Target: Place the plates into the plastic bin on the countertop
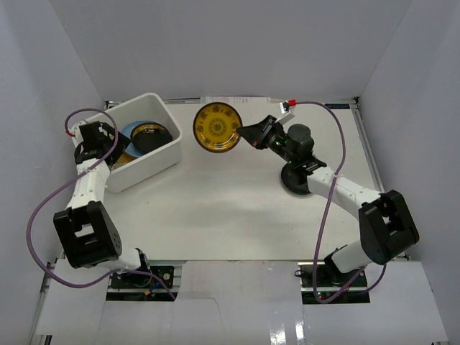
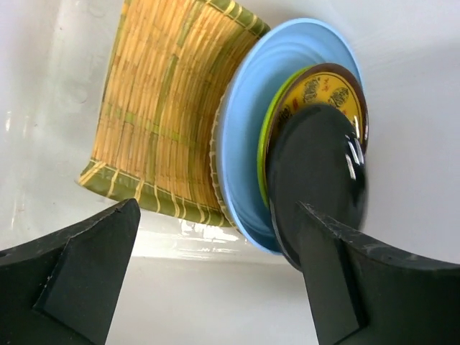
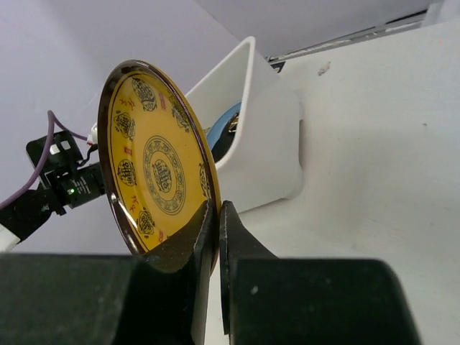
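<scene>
Right gripper is pinching the gold-patterned plate by its rim, roughly flat, just beside the plastic bin. Left gripper is spread wide and empty over the bin. Its wrist camera catches a green plate edge in the stack, unseen from overhead.

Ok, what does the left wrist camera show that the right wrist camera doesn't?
Only the left wrist: the open left tool above the stack, with a woven plate, a lime green plate, a binned gold-patterned plate and a black plate on top.
Only the right wrist: the right tool shut on the held gold-patterned plate, which is roughly flat, plus the countertop and the left arm.
Both: the plastic bin and the light blue plate in it.
</scene>
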`<control>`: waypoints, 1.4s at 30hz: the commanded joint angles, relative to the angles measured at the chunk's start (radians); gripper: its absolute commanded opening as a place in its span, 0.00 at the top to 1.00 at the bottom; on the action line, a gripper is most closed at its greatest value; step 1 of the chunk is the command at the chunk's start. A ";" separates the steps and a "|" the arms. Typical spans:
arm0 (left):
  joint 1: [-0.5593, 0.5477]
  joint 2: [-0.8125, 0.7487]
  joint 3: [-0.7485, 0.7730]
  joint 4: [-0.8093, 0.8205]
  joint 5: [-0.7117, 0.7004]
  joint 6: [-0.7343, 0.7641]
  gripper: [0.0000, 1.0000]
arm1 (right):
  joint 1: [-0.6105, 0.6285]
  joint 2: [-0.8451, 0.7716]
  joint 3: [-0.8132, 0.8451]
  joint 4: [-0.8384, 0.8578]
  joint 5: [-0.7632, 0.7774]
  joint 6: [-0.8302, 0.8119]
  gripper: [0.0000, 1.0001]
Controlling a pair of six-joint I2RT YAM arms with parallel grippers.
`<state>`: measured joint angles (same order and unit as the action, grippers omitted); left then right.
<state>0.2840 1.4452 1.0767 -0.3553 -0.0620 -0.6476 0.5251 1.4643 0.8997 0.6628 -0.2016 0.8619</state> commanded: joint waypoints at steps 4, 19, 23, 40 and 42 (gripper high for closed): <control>-0.006 -0.199 0.014 0.038 0.215 -0.018 0.02 | 0.120 0.057 0.168 -0.084 0.136 -0.089 0.92; -0.178 -0.580 0.080 0.144 0.726 -0.121 0.02 | 0.354 0.445 0.765 -0.394 0.378 -0.193 0.92; -0.270 -0.589 0.124 0.131 0.801 -0.101 0.02 | 0.391 0.595 0.953 -0.455 0.471 -0.250 0.92; -0.503 -0.559 0.111 0.111 0.706 -0.001 0.02 | 0.489 1.094 1.516 -0.362 0.593 -0.376 0.92; -0.503 -0.557 0.130 0.102 0.691 0.005 0.02 | 0.489 1.091 1.495 -0.344 0.599 -0.353 0.92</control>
<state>-0.2134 0.8928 1.1778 -0.2367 0.6678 -0.6712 1.0073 2.5660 2.3520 0.2054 0.3565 0.5018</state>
